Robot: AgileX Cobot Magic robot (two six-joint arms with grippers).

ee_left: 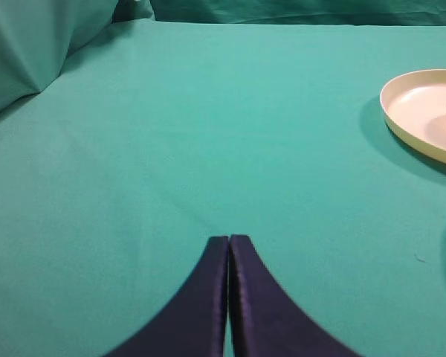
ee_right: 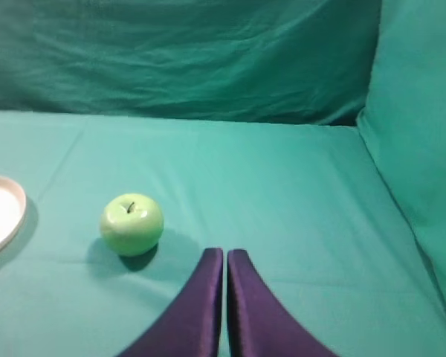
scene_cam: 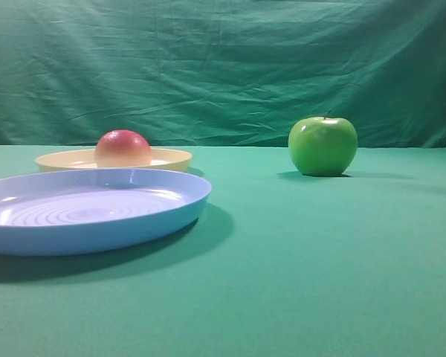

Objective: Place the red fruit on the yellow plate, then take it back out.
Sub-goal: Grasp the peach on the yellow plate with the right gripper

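The red fruit point(scene_cam: 123, 149) sits on the yellow plate point(scene_cam: 171, 158), near the plate's middle in the exterior high view, its red top shading to a yellowish blush lower down. Just in front of that plate, and partly overlapping it from this angle, lies a larger light-blue plate point(scene_cam: 178, 212) with concentric rings in its base; whether the two rims touch cannot be told. Well apart to the right stands a glossy green apple point(scene_cam: 322, 146), upright with its stem on top, alone on the green-covered surface point(scene_cam: 320, 268).

The left claw point(ee_left: 229, 239) is clenched — its two dark fingers meet tip to tip, nothing between them — and it hangs above bare cloth, with the yellow plate well off to its right at the edge of the left wrist view, a sliver of the fruit just showing there.

The right claw point(ee_right: 224, 253) is likewise clenched and holds nothing. The green apple lies near it, ahead and to the left — clear of the fingers. A wrinkled green backdrop point(scene_cam: 223, 67) closes off the rear.
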